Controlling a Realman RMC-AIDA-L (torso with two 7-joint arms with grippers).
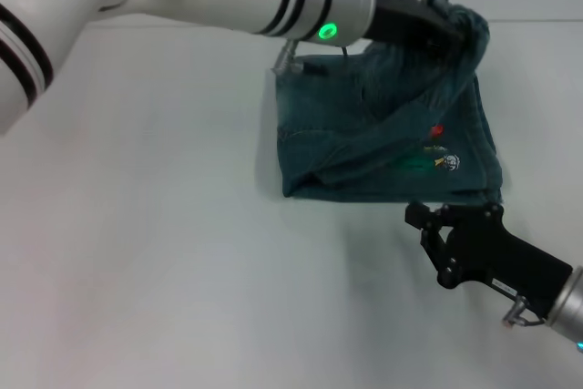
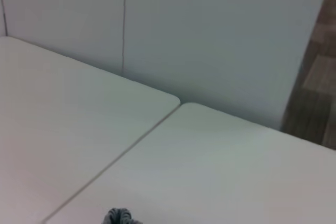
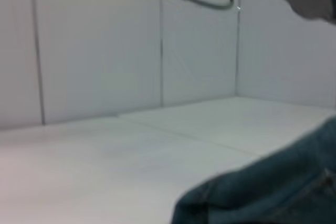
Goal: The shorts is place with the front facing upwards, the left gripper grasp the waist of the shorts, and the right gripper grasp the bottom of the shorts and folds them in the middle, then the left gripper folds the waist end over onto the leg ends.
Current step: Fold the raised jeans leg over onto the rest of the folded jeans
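The tabletop (image 1: pixel 164 252) carries the shorts (image 1: pixel 383 134), folded. The left pincer (image 1: pixel 435 23) is clamped on the waist (image 1: pixel 455 15), lifted. The right pincer (image 1: pixel 426 218), fingers shut, holds nothing just beside the bottom (image 1: pixel 401 194).

1. The left hand (image 1: pixel 435 25) has its fingertips buried in the lifted fold of the shorts (image 1: pixel 383 134); their grip is hidden.
2. The waist of the shorts lies concealed inside that fold.
3. The right hand (image 1: pixel 428 220), just beside the shorts, is shut and empty.
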